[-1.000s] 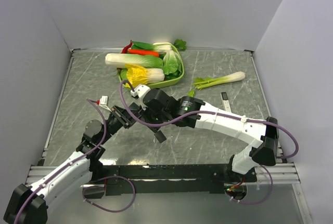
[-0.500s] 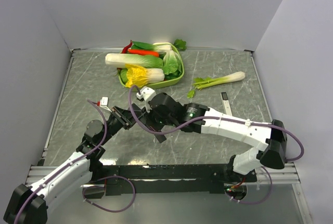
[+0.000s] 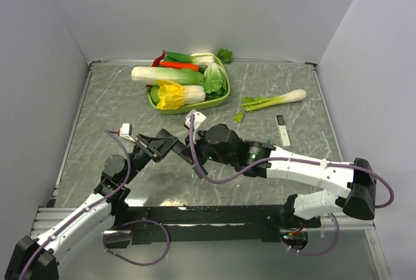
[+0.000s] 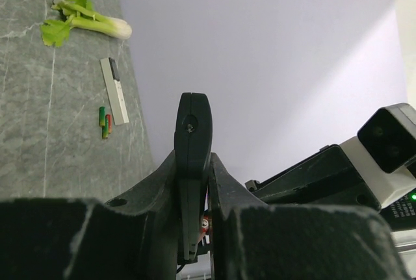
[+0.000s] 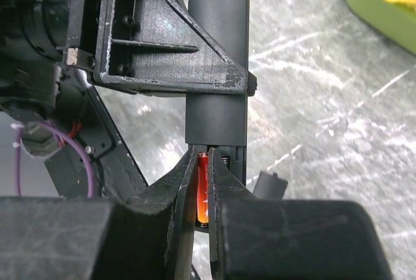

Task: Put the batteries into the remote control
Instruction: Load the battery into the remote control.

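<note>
Across the grey marbled stone tabletop (image 3: 97, 111), the biggest change in the last second belongs to the white-and-black right arm (image 3: 305, 169). Its shoulder and elbow have swung outward to the right, and its wrist has slid the same way, so it now comes at the meeting point from the side rather than crowding over it. The white-and-black left arm (image 3: 78, 218) has hardly shifted, its head tipped up a little. The green plastic basket of vegetables (image 3: 195, 106) at the back has not moved.

At mid-table the left gripper (image 4: 194, 182) is clenched on the black bar-shaped remote control (image 5: 216, 121), holding it clear of the surface with its free end sticking out past the fingers. The right gripper (image 5: 203, 182) is shut empty over an orange cylindrical battery (image 5: 202, 195), which sits right at the open slot on the remote's back. Whether it is seated I cannot tell.

I judge the re-angling lines the battery up with the slot, so pressing it home looks like the step in hand. The green-and-orange spare batteries (image 4: 104, 122) lie well apart, just beside the slim white device (image 4: 115, 91), so loading is not finished.
</note>
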### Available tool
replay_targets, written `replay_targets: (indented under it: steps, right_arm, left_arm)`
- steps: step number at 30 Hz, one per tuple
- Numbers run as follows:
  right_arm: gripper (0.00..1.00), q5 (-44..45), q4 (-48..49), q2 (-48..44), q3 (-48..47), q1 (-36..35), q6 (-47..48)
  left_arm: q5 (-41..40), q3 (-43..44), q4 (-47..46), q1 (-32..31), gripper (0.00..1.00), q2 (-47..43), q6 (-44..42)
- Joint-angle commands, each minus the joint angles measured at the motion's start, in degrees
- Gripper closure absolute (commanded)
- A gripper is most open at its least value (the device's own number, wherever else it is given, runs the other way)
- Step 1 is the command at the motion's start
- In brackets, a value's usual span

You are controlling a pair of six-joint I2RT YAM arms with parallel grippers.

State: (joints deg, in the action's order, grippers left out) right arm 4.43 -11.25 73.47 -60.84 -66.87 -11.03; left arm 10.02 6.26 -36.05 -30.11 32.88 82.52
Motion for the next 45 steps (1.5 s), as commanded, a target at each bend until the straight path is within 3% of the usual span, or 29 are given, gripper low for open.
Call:
replay_targets:
  steps: [1,31,37,45]
  right_arm:
    - [0.99,-1.0,-0.4,-0.4,4.2,0.2,0.9]
    - [1.00,0.7,2.4,1.8,12.4,-0.9,5.6]
    - [0.80,0.8,5.7,0.8,12.8,-1.2,2.9]
    - [0.61,1.1,2.6,-6.0,8.5,-1.3,2.5]
  left_arm:
    - [-3.5,1.8,-12.2,0.1,0.99,-2.2,5.3]
    - [-2.3,5.3,-12.9,0.1,0.99,-2.7,0.1]
    - [-1.3,4.7,-12.7,0.1,0.99,-2.5,-0.1]
    - [-0.8,3.1,-2.7,0.1,0.99,-4.8,-8.0]
